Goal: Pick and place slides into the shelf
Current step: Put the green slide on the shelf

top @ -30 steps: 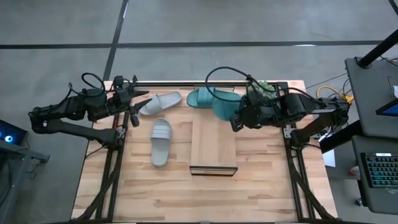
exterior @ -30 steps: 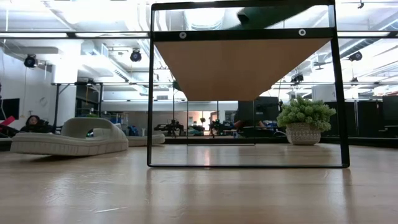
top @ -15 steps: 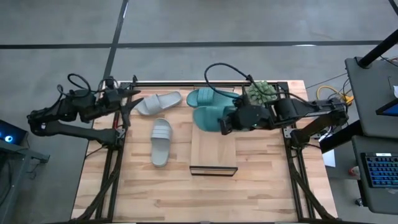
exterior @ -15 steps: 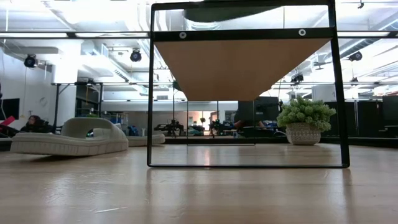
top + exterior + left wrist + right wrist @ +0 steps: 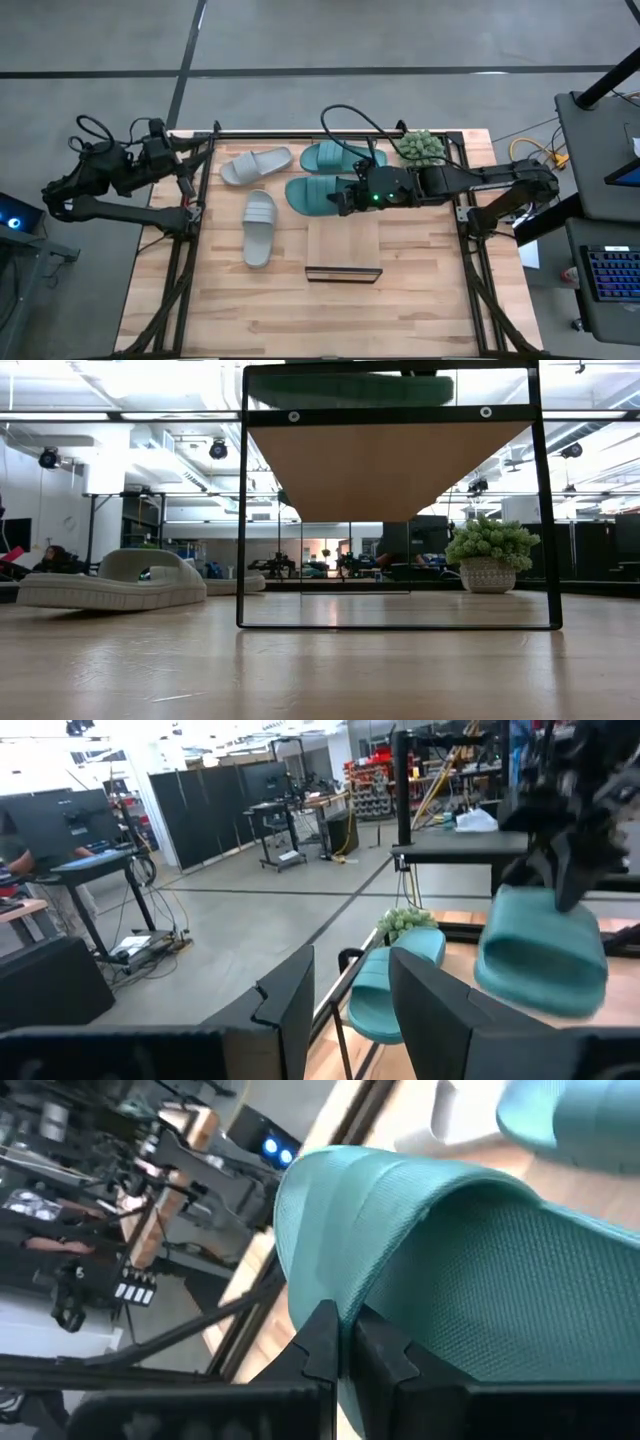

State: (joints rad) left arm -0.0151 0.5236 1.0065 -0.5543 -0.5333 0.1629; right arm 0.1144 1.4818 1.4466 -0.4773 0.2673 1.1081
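- The teal slide (image 5: 318,194) I carry in my right gripper (image 5: 350,197) has swung across: a second ago it hung over the far right part of the shelf, beside the potted plant (image 5: 421,146); now it hangs over the shelf's far half, sticking out a little to its left, with its sole lying flat.
- My right fingers are pinched tight on its strap edge; in the right wrist view the teal strap (image 5: 450,1270) rises just in front of them.
- From the low camera, the dark teal sole (image 5: 350,388) now shows above the shelf frame, higher than the wooden top. So I judge the slide is lifted clear, not yet resting on anything.
- The shelf (image 5: 343,232) top is not bare; one teal slide is already on it.
- The second teal slide (image 5: 342,156) lies on the shelf's far end near the far rail, just beyond the one I hold.
- The two grey slides are untouched: one (image 5: 255,165) angled near the far rail, one (image 5: 260,227) lying lengthwise left of the shelf.
- My left gripper (image 5: 190,160) has pulled back to the table's left edge. Its fingers (image 5: 290,1005) stand partly apart and hold nothing.
- What this means: the held slide is in transit; I judge lowering it onto the plank comes next.
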